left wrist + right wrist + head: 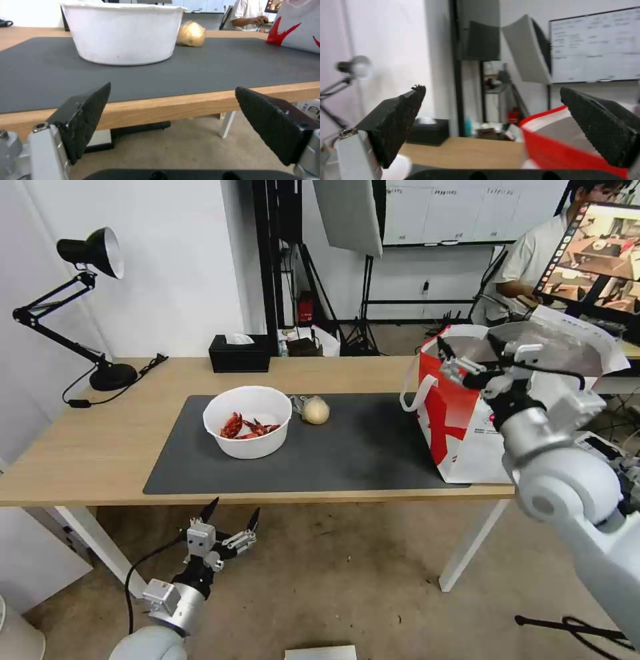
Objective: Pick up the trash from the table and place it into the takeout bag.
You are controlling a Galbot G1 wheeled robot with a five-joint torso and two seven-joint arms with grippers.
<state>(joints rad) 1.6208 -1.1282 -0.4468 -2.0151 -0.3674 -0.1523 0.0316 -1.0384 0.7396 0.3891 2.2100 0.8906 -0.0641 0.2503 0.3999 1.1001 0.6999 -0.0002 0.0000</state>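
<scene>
Right gripper spread wide, empty, over the takeout bag mouth, nothing in the jaws, so likely post-drop. Left gripper wide too, below the table edge; bowl and wrapped ball just ahead on the mat

Both arms are smooth silver-grey metal with rounded joints. Each ends in a pale grey block carrying two black, wedge-shaped fingers with rough, grainy pads. The left gripper has a thin black cable looping off its wrist. The right gripper shows small silver screws and black wires along its side.
</scene>
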